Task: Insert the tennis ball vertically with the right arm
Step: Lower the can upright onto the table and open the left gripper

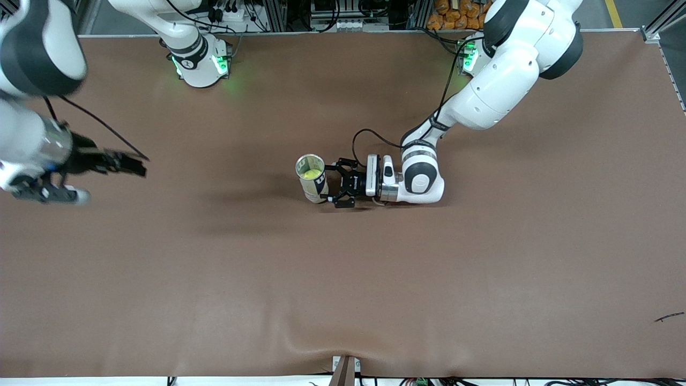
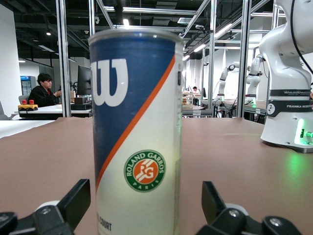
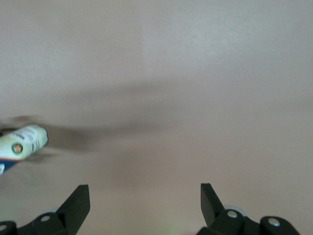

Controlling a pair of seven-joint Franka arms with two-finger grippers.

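OK, the brown desk (image 1: pixel 343 279) is lying mostly bare, with wide open room on every side of the can and toward the front camera. A small dark scrap (image 1: pixel 669 317) is sitting near the desk's edge at the left arm's end, well apart from everything. The tennis ball can (image 1: pixel 312 178) is standing upright around the desk's middle, long axis vertical, open mouth pointing up. The tennis ball (image 1: pixel 309 173) is sitting inside it, visible through the mouth. The left gripper (image 1: pixel 333 185) is lying low beside the can, jaws spread on either side of it and showing gaps, not pinching. The right gripper (image 1: pixel 130 164) is hanging over the right arm's end of the desk, jaws spread, holding nothing.
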